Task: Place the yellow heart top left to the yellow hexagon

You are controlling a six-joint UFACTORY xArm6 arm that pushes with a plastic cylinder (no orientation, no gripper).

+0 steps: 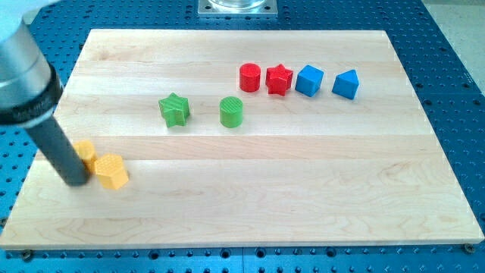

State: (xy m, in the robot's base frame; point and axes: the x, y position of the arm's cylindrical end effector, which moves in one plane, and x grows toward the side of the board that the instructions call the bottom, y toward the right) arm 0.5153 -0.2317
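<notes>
In the camera view, my tip (76, 180) (a bare rod, nothing to grip with, holding nothing) sits at the board's (303, 197) lower left, touching the yellow heart; the heart (86, 151), partly hidden by the rod, lies just top left of the yellow hexagon; green star (174, 109) well apart.

A single camera looks down at a slant from the near side onto the whole wooden board (303, 197), close enough that the blue perforated table (455, 91) shows only around it.

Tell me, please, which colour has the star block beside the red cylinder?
Red; the star shows clearly in the camera view.
</notes>
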